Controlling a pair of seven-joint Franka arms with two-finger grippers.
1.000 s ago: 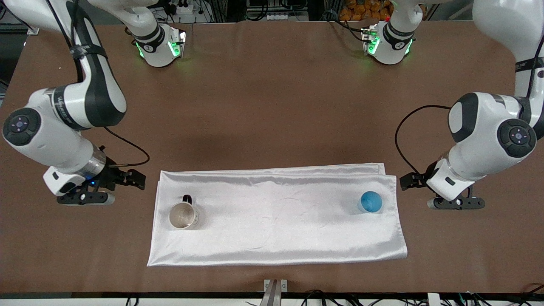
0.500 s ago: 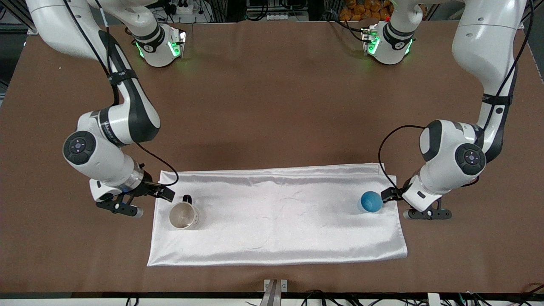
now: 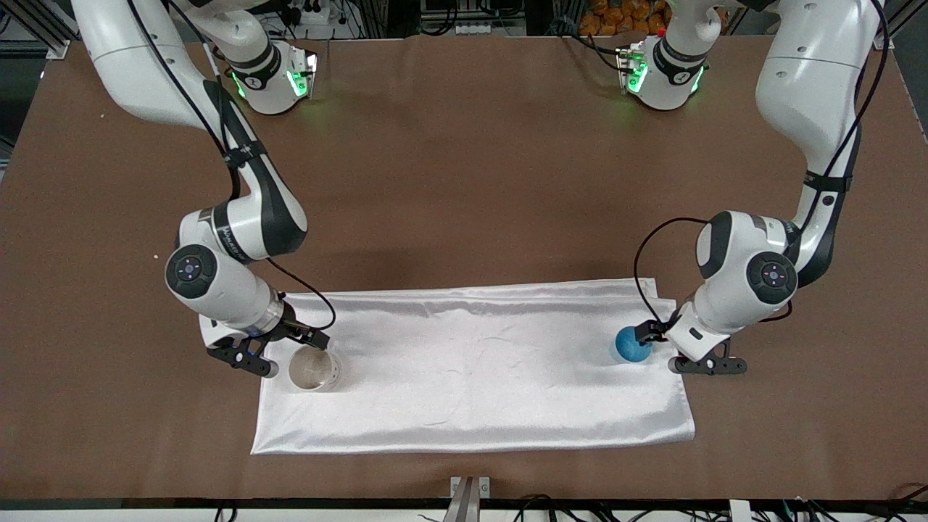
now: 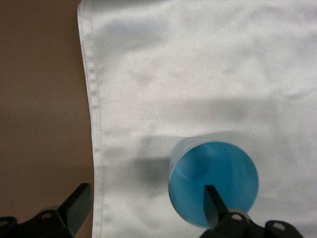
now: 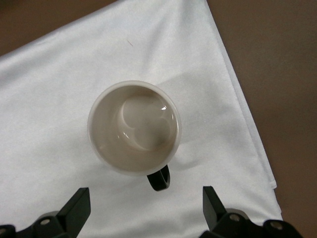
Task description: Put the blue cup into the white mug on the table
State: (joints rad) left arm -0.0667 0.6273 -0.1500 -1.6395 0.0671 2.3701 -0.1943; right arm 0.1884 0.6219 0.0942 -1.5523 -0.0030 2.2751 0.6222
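Now we see a shiny white cloth (image 3: 471,370) lying on the brown worktop (image 3: 464,181), near the edge closest to the front camera. Two things stand on the cloth.

We find the blue cup (image 3: 633,344) on the cloth, toward the left arm's end of the worktop. It stands close to the cloth's short edge. Our left gripper (image 3: 656,335) hangs right beside the cup and partly over it. In the left wrist view, the cup (image 4: 214,184) is big and round, and one dark finger (image 4: 213,204) crosses in front of it. The other finger (image 4: 77,206) is off over the edge of the cloth (image 4: 208,74). Its fingers are spread wide and hold nothing.

We find the white mug (image 3: 313,368) on the cloth too, toward the right arm's end of the worktop, well apart from the cup. Our right gripper (image 3: 279,346) hangs just above it. In the right wrist view, we look straight down into the mug (image 5: 134,127). Its black handle (image 5: 159,177) points between the two fingers. Those fingers are spread wide too, and they do not touch the mug.
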